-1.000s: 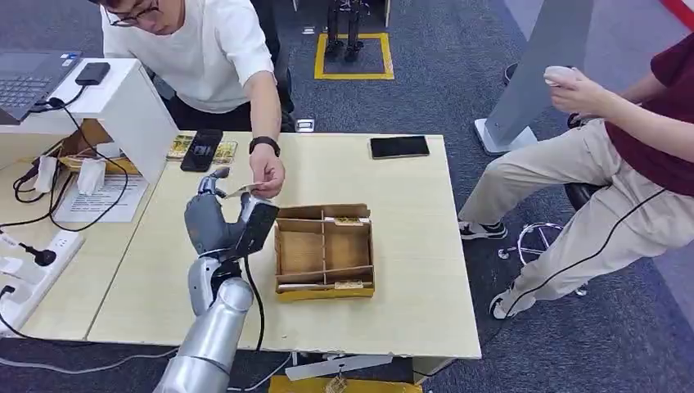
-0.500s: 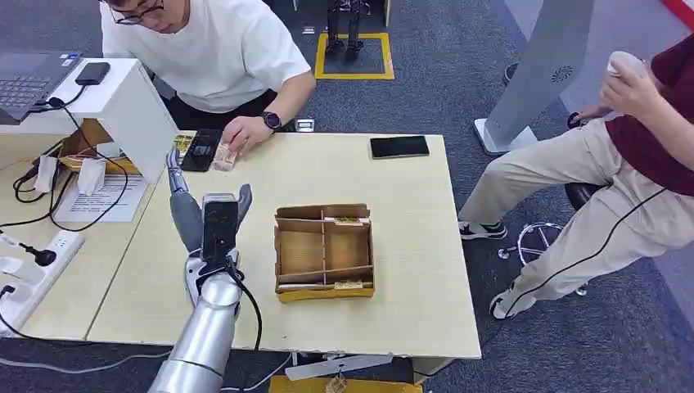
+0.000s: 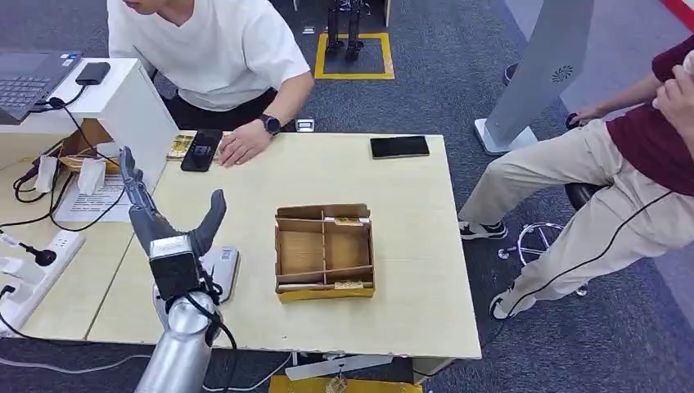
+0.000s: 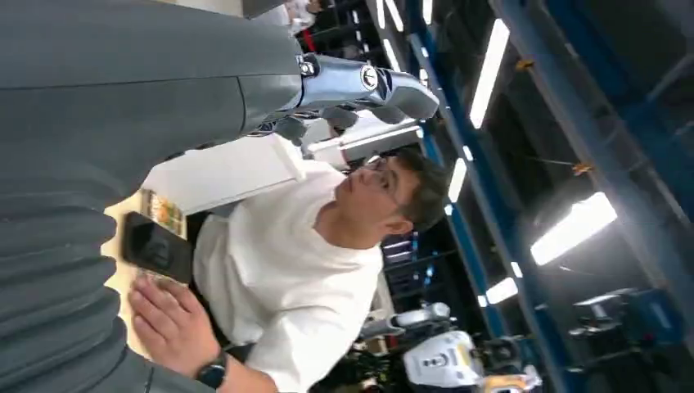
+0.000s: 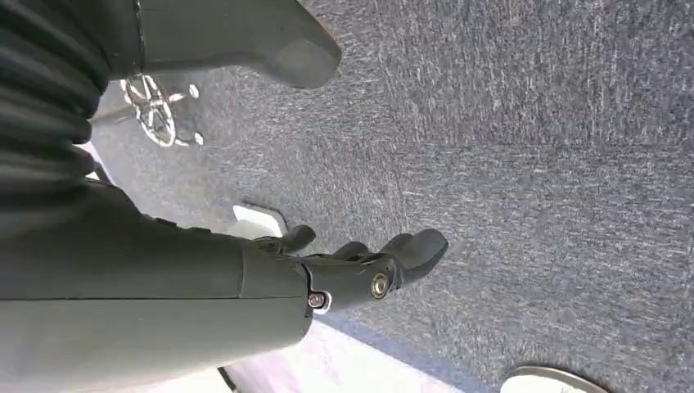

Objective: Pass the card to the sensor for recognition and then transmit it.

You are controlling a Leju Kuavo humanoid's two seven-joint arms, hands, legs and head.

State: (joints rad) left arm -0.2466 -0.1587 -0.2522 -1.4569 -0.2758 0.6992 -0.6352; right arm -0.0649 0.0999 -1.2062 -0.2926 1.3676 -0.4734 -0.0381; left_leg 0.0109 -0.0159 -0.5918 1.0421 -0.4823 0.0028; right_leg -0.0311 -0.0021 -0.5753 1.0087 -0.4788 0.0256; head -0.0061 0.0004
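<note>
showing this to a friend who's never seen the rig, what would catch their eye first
Most striking is the robot's left hand, raised over the near left part of the wooden table with fingers spread and nothing in it. Just right of it, mid-table, sits an open cardboard divider box. At the far edge, a person in a white shirt rests a hand beside a black phone.

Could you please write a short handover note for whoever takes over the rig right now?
Left hand: open and empty, raised over the near left of the table, beside the white sensor.
Right hand: empty, hanging over the carpet.
Card: in neither hand. The person's hand lies flat at the far edge beside a black device, possibly covering it.
Done: the handover seems made.
Left: confirm where the card went.
</note>
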